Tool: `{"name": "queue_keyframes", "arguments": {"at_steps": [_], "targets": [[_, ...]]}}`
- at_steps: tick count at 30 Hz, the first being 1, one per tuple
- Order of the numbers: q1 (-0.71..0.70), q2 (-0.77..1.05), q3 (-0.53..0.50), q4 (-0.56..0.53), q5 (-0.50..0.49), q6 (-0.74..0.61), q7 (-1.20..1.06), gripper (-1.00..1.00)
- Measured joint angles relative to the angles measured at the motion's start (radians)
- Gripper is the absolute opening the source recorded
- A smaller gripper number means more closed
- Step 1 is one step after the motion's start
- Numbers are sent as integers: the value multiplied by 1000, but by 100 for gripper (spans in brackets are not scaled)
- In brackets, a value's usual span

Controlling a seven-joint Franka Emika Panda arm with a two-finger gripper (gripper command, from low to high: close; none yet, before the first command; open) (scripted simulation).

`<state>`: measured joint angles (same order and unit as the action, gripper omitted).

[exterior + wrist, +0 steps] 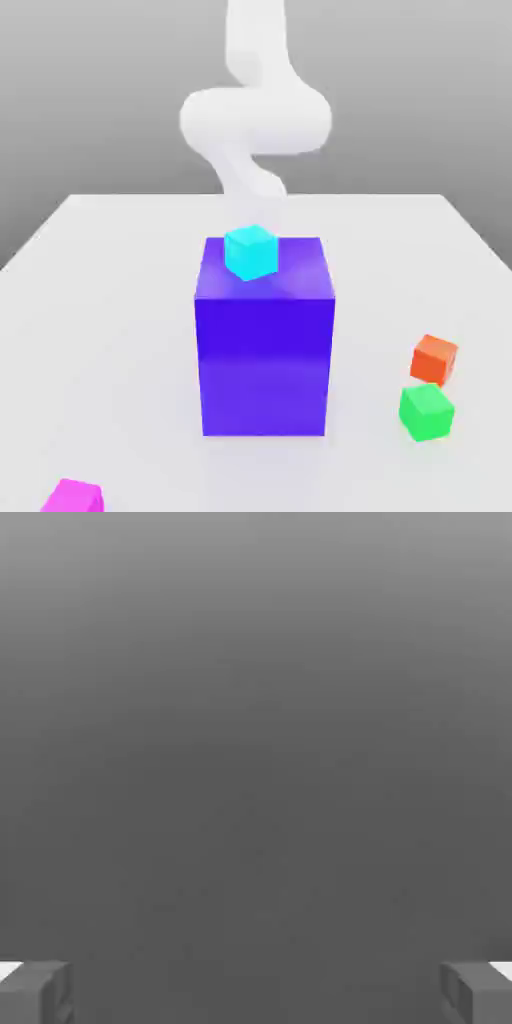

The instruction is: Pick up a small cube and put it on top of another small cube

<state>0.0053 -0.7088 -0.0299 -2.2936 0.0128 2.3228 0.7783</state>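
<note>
From the block (265, 345) in the exterior view, we see the pink cube (75, 498) at about seven o'clock, on the table (120, 330) and partly cut off by the view's edge. We find the cyan cube (251, 252) on top of the block, toward its eleven o'clock corner. The orange cube (434, 359) and the green cube (427, 411) lie near four o'clock, close together. At twelve o'clock we see the arm (255, 120). In the hand view, our gripper (256, 994) is wide open and holds nothing.
</note>
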Motion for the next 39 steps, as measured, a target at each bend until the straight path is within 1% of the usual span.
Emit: {"name": "queue_keyframes", "arguments": {"at_steps": [10,17,23,30,34,35,39], "targets": [[11,368,-119,26,71,92,-101,0],[-10,622,-177,44,137,155,-183,0],[-60,839,-191,59,179,209,-243,0],[-112,1085,-212,75,186,277,-284,0],[-150,1230,-178,103,225,370,-319,0],[-160,1262,-165,111,236,394,-327,-100],[-160,1262,-165,111,237,393,-327,-100]]}}
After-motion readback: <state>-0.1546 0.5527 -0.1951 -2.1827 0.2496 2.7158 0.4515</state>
